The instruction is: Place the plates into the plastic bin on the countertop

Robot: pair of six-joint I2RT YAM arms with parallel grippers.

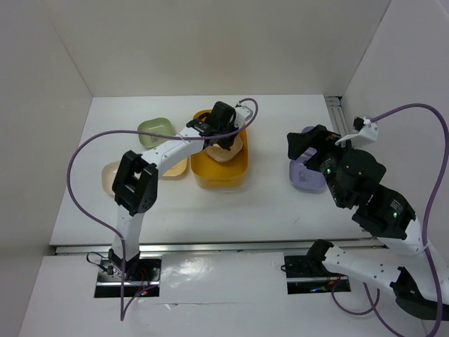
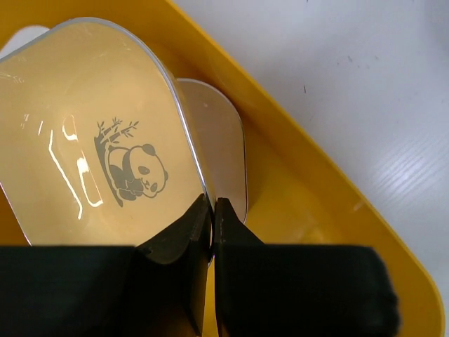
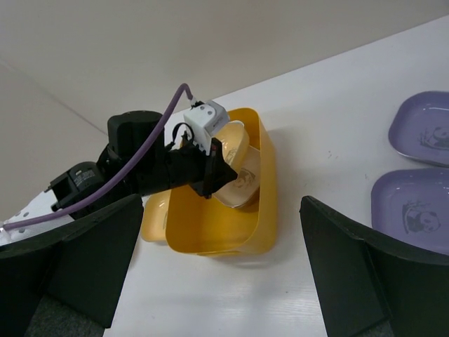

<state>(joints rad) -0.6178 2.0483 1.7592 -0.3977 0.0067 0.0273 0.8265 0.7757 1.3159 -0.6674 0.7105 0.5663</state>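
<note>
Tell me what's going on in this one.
The left gripper is shut on the rim of a panda-print plate, holding it tilted inside the bin over another plate already in there. The right gripper is open, by two lavender plates on the countertop. A green plate and a cream one lie left of the bin.

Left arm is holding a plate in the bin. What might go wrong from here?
1. The left gripper pinches the cream plate by its rim, tilted; released so, it may lean on the second plate instead of lying flat in the bin.
2. The open right gripper hovers by the lavender plates; bringing one now risks hitting the left arm.
</note>
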